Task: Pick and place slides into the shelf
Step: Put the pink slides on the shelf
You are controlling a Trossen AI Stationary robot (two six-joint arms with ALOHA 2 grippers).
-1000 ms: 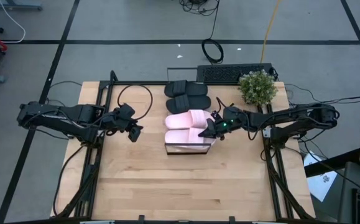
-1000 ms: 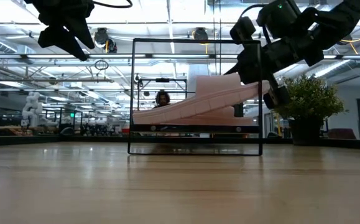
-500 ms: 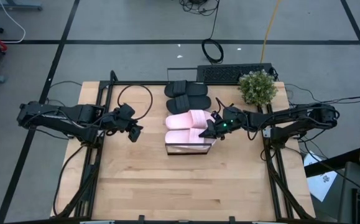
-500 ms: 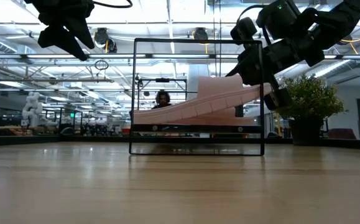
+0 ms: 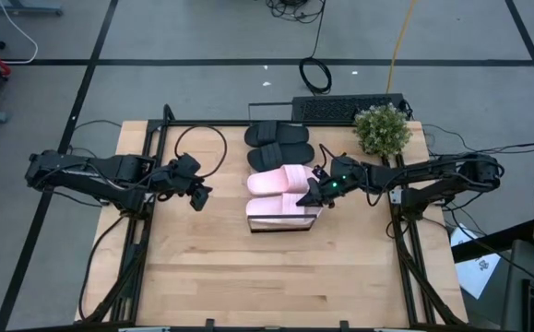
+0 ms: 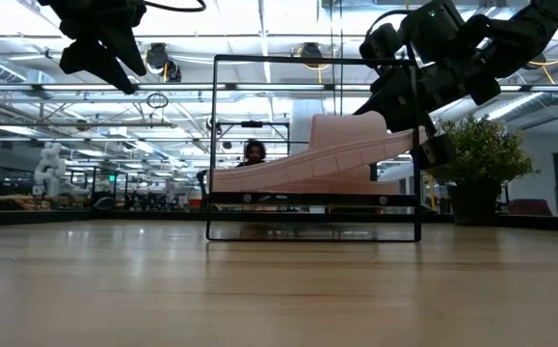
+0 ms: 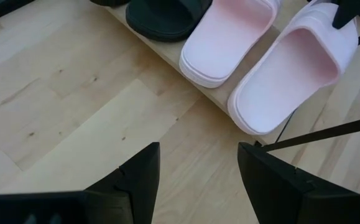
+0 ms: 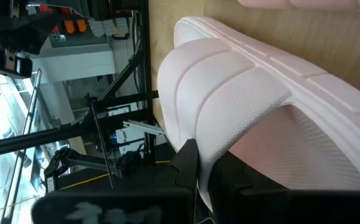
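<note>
The shelf [image 5: 285, 221] is a light-wood plank with a black frame [image 6: 312, 231] at its near end. The black pair [image 5: 278, 138] lies on its far part. One pink slide [image 5: 280, 179] lies flat beside them. The nearest pink slide [image 5: 278, 197] is tilted, with its left end on the plank [image 6: 230, 183]. My right gripper [image 5: 317, 192] is shut on this slide at its right end. My left gripper [image 5: 197, 196] hangs open above the table, left of the shelf, touching nothing. In the left wrist view it [image 7: 198, 180] looks at both pink slides [image 7: 291, 68]. My right gripper pinches the wide strap's edge [image 8: 212, 155] of the nearest pink slide between its two fingers [image 8: 188, 165]. It comes from the table's right, slanting down. The slide's right end [image 6: 394, 145] is lifted, and its left end rests on the shelf plank.
A potted plant [image 5: 382, 129] stands at the table's far right corner, behind my right arm. A dark keyboard [image 5: 348, 109] lies past the far edge. Bare tabletop [image 5: 267, 277] stretches toward the near edge. Black rails [image 5: 142, 249] run along both table sides.
The shelf's near frame and the pink slide held by my right gripper have shifted a little toward the table's right. The slide stays tilted, its right end raised.
</note>
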